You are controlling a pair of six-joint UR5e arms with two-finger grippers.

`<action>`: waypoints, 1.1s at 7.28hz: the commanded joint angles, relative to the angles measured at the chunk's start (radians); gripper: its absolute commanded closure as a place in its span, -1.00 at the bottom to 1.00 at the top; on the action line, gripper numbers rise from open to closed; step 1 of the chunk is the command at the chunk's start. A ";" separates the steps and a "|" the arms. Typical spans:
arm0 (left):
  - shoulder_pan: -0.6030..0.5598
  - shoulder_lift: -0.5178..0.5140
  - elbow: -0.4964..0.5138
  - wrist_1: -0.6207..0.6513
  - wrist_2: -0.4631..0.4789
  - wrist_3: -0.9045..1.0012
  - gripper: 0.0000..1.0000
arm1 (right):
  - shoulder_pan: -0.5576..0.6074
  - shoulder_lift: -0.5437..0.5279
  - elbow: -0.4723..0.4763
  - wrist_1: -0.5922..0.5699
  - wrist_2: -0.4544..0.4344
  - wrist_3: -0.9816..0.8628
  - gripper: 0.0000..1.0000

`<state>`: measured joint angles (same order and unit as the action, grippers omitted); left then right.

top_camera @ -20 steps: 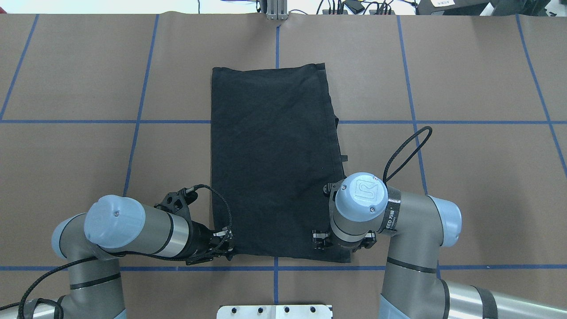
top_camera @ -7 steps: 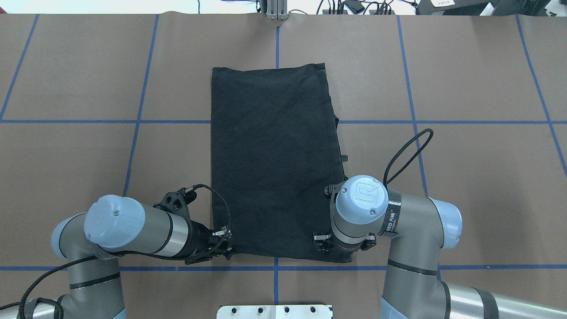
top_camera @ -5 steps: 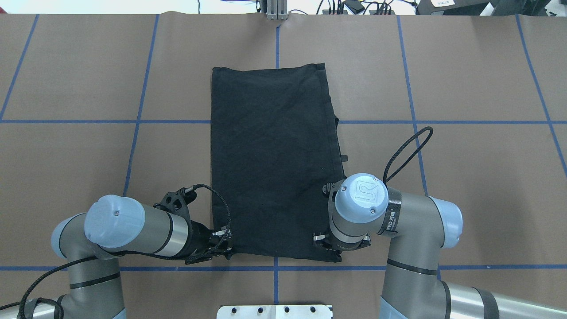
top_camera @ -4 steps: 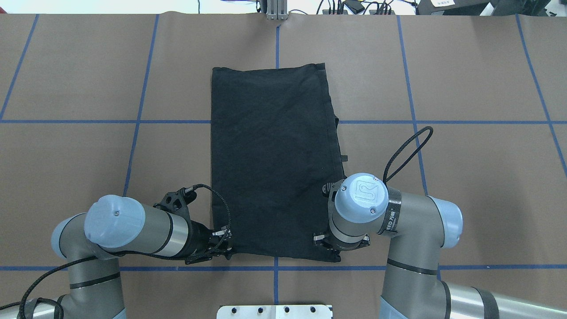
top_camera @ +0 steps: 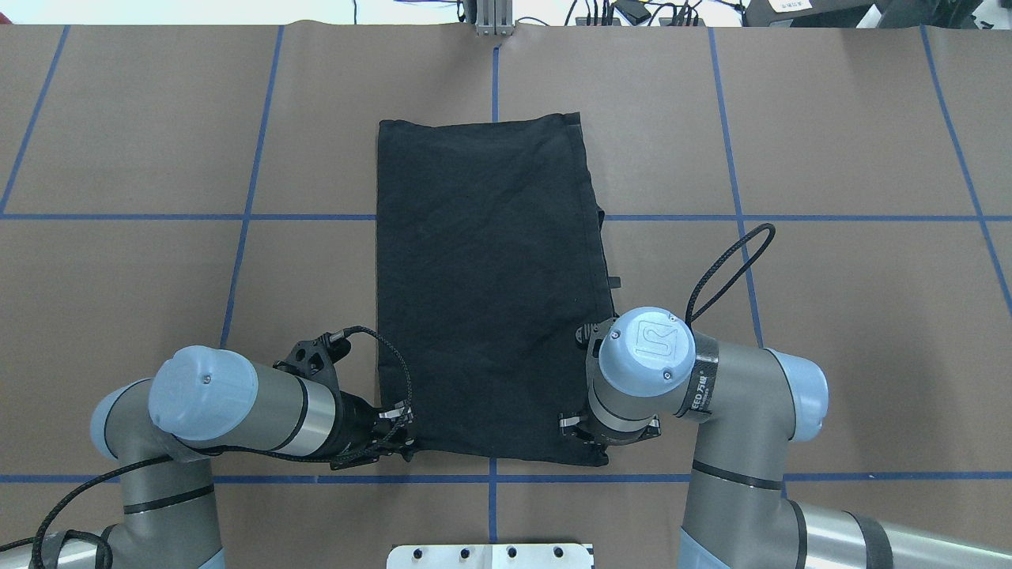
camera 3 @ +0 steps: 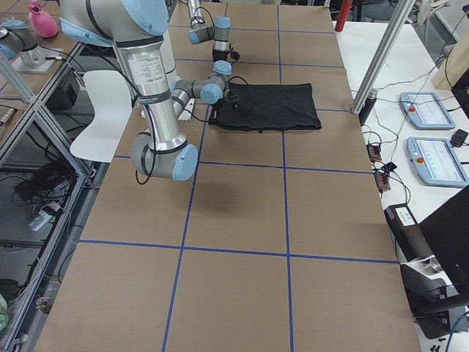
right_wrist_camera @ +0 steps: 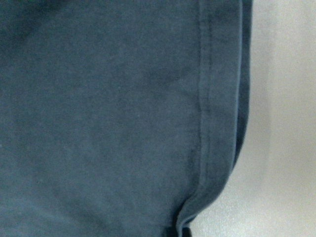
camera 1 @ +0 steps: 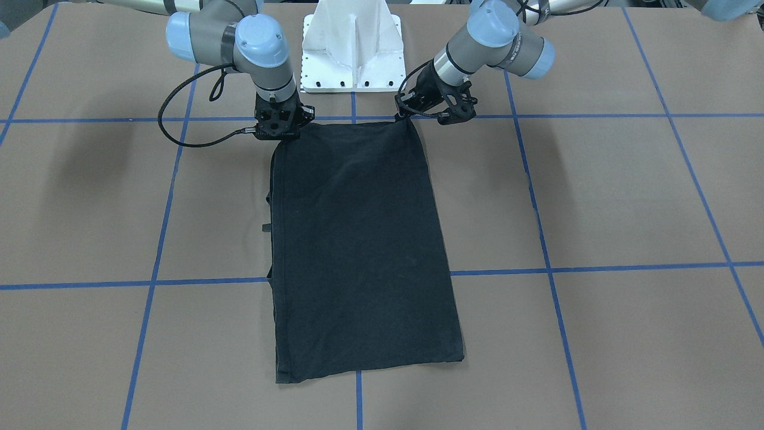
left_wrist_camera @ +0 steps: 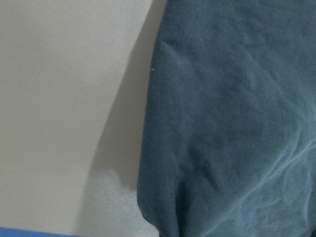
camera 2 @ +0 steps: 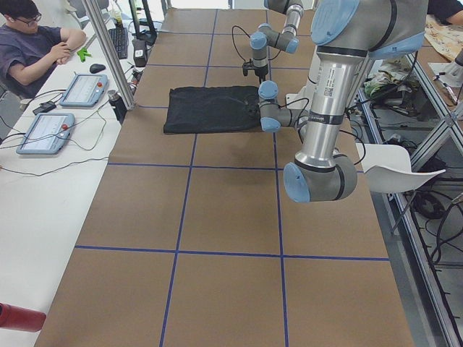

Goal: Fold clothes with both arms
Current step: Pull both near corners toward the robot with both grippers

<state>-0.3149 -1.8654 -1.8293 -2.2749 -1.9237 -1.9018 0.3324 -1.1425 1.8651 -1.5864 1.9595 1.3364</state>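
**Brown-papered table: both grippers pinch the near corners of a black T-shirt**

Brown paper point(top_camera: 158, 276) covers the table, crossed by blue tape lines point(top_camera: 237, 217). On it lies the T-shirt point(top_camera: 490, 292), stretching away from the fingers as one long, narrow black rectangle.

The left gripper point(top_camera: 405, 439) appears clenched on one near corner. That corner is drawn into a small point at its fingers. The right gripper point(camera 1: 279, 135) appears clamped on the other near corner, and in the right wrist view the stitched hem point(right_wrist_camera: 205, 123) curves in toward the pinch. The fingertips themselves are hidden under the wrists, so read both holds as likely and not certain.

- **Likely next move:** carry this near edge over to the far edge point(top_camera: 474, 122), which lies well ahead of the fingers.
- **Lifting:** raise both corners together and level, keeping the cloth between the two pinches just taut.
- **Setting down:** lay the near corners on the far corners before letting go.
- **Risk:** a pinch may hold only the top layer, so the lower layers could slide out.

The cloth is matte and lightly creased, and no print shows. Beyond the right fingers, on their outer side, layered edges and a small tab point(top_camera: 614, 281) stick out past the long side.
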 commanded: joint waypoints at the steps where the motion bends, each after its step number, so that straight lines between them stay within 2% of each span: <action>1: -0.009 0.005 -0.014 0.000 -0.003 0.001 1.00 | 0.023 -0.008 0.048 0.000 0.063 -0.003 1.00; 2: -0.009 0.006 -0.019 0.002 -0.003 0.001 1.00 | 0.027 -0.032 0.061 0.000 0.117 -0.008 1.00; 4: -0.001 0.024 -0.048 0.003 -0.004 0.001 1.00 | 0.027 -0.087 0.101 0.000 0.151 -0.008 1.00; 5: 0.008 0.029 -0.085 0.047 -0.004 0.000 1.00 | 0.022 -0.118 0.130 -0.001 0.157 -0.006 1.00; 6: 0.026 0.026 -0.134 0.133 -0.008 0.000 1.00 | 0.020 -0.135 0.135 -0.001 0.206 -0.003 1.00; 8: 0.063 0.026 -0.149 0.156 -0.009 -0.002 1.00 | 0.020 -0.140 0.147 -0.001 0.251 0.000 1.00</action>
<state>-0.2726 -1.8393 -1.9648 -2.1409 -1.9312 -1.9030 0.3535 -1.2751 2.0019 -1.5876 2.1814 1.3345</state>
